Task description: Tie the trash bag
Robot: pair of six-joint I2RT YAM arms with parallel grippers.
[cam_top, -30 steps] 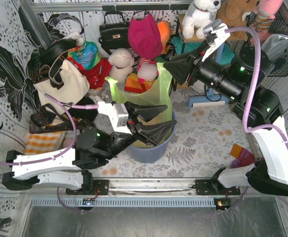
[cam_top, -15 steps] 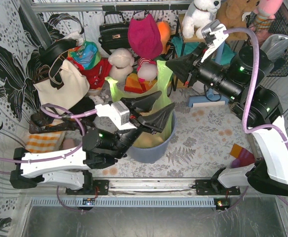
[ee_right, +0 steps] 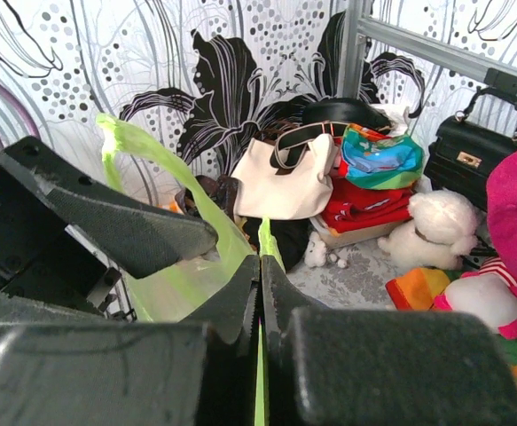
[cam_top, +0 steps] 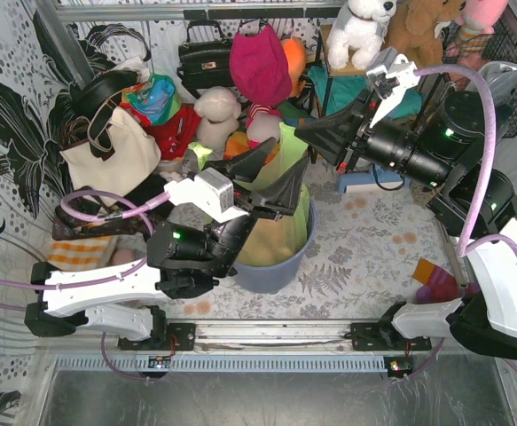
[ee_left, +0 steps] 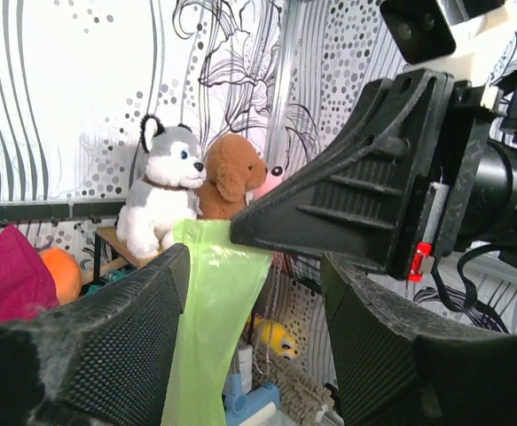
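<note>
The light-green trash bag [cam_top: 280,229] sits in the round blue-grey bin [cam_top: 276,273] at the table's middle, with one handle pulled up and slightly to the right. My right gripper [cam_top: 304,133] is shut on the top of that handle; in the right wrist view green plastic [ee_right: 180,293] runs into the closed jaws of this gripper [ee_right: 260,264]. My left gripper [cam_top: 280,161] is open around the stretched handle strip [ee_left: 214,311], which hangs just beside its left finger [ee_left: 107,346]. In the left wrist view, this gripper [ee_left: 256,266] is just below the right gripper's fingers [ee_left: 364,209].
A cream tote bag [cam_top: 112,153], a black handbag [cam_top: 207,58], a magenta hat [cam_top: 260,64] and plush toys [cam_top: 215,111] crowd the back. A folded striped cloth [cam_top: 74,253] lies at the left and small coloured items [cam_top: 435,277] at the right.
My left arm has risen and swung its open gripper up and away, from the bin's rim to around the raised handle. The right gripper has closed on the handle.
</note>
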